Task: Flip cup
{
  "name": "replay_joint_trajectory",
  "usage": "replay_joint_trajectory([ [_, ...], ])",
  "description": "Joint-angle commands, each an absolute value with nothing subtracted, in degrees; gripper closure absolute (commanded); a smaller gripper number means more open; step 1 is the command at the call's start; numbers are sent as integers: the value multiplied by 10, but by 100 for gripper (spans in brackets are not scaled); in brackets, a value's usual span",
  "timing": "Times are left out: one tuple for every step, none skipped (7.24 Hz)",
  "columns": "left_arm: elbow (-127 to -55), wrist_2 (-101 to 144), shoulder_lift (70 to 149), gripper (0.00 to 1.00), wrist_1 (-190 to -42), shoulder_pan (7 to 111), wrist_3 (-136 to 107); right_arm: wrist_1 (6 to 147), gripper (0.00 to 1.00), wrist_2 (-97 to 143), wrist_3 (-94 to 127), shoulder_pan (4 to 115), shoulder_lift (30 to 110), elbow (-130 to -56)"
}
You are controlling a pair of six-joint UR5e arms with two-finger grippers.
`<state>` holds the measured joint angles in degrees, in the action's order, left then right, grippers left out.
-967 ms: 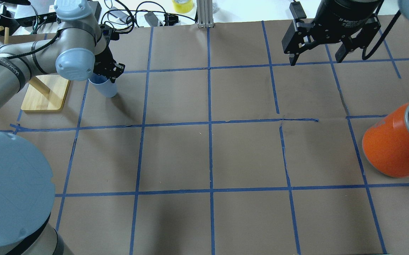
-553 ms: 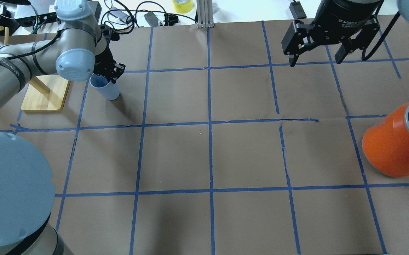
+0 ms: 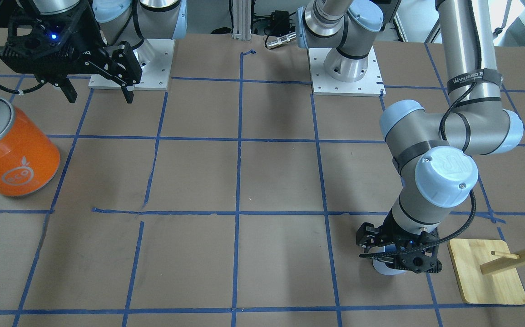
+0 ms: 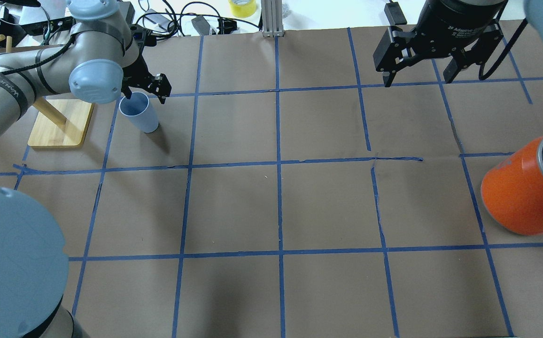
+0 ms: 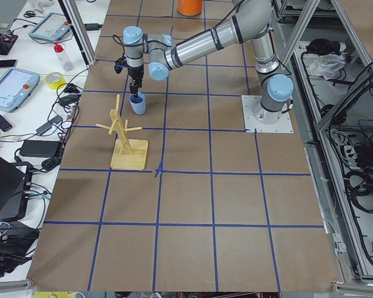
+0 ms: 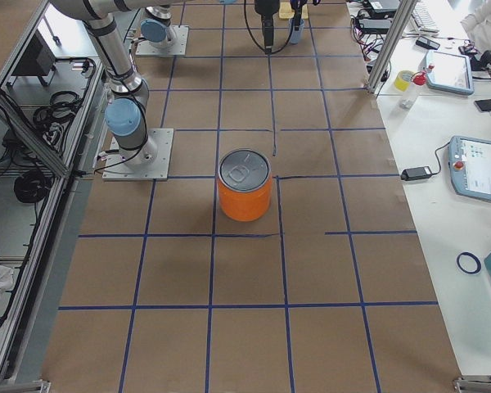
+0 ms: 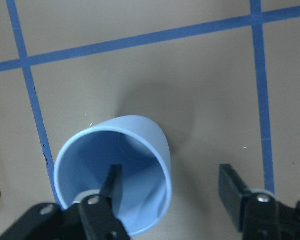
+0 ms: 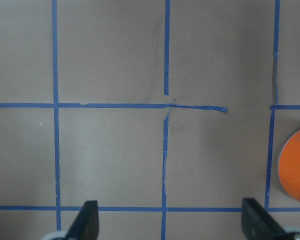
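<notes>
The cup is a pale blue tumbler standing upright, mouth up, on the brown table paper at the far left. It also shows in the front view, the left side view and the left wrist view. My left gripper is open just above it. In the left wrist view one finger hangs inside the cup's mouth and the other stands well outside its wall, apart from it. My right gripper is open and empty, high over the far right of the table.
A wooden peg rack on a bamboo base stands just left of the cup. A large orange can with a silver top stands at the right edge. Cables and a yellow tape roll lie beyond the table's far edge.
The cup was tilted in my left gripper's grasp; it now stands upright on the table. The left gripper has opened and shifted slightly away. The right arm has hardly moved.
</notes>
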<state>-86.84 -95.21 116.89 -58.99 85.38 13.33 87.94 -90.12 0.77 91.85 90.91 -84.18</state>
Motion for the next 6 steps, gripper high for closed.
replay_joint_trajectory([
  [-867,-940,1112,0,-628,868,128,886,0,-902,6,918,910,-846],
  [-866,-929,1074,0,-675,880,127,886,0,-903,3,918,910,-846],
  [-866,-923,1043,0,-713,895,100,892,0,-929,3,918,910,-846],
  [-866,-922,1012,0,-756,911,56,893,0,-930,4,918,910,-846],
  [-869,-921,987,0,-784,919,49,894,0,-929,8,918,910,-847],
  [-862,-917,964,0,-815,918,47,894,0,-929,8,918,910,-847],
])
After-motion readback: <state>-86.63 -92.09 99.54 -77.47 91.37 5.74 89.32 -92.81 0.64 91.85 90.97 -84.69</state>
